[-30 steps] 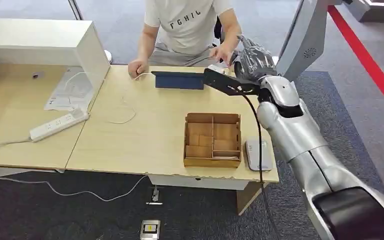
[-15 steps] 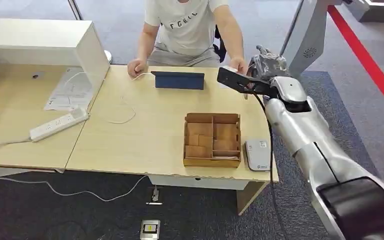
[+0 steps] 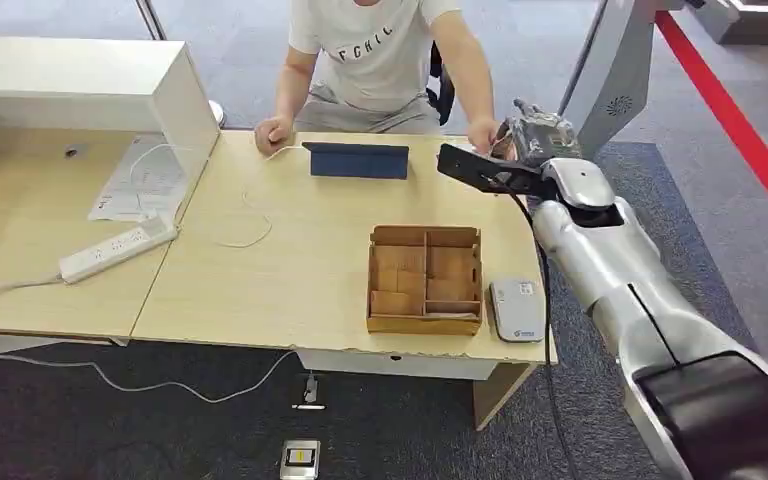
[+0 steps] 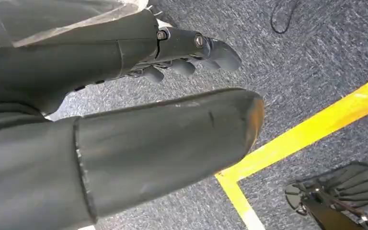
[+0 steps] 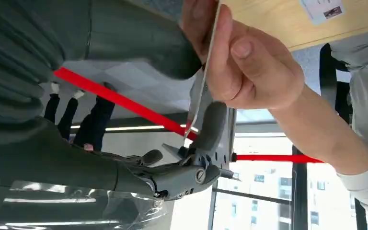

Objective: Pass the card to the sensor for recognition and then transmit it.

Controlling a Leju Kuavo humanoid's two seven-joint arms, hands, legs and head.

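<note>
handover step, by my read: the scan part looks done and the card (image 5: 202,91) is being passed across. right hand (image 3: 532,132) is out past the far right corner of the bench (image 3: 290,270), up by the seated person's hand (image 5: 242,62). in the right wrist view the card sits edge-on, a thin pale sliver, pinched btwn the robot's thick grey thumb and a darker finger (image 5: 211,127) at one end, w/ the person's fingers clamped on the other end. so both have it right now, robot holding, person holding too.

sensor (image 3: 517,309), the small grey reader, lies on the bench's near right edge, just beside the brown cardboard divider box (image 3: 425,279), well apart from the card. blue tablet (image 3: 358,160) stands at the far edge in front of the person.

left hand (image 4: 191,52) hangs down over grey carpet w/ a yellow floor stripe, fingers loosely apart, nothing in it.

next move, as i judge it: the right hand needs to ease its pinch so the card slides free into the person's grip, then draw the arm back w/o dragging the card along. risk is letting go unevenly and the card twisting or dropping past the bench edge to the floor. card is thin and stiff-looking, so a clean release should do it. can't read from the head view how tight the robot's pinch is; the wrist view shows contact on both faces of the card.
</note>
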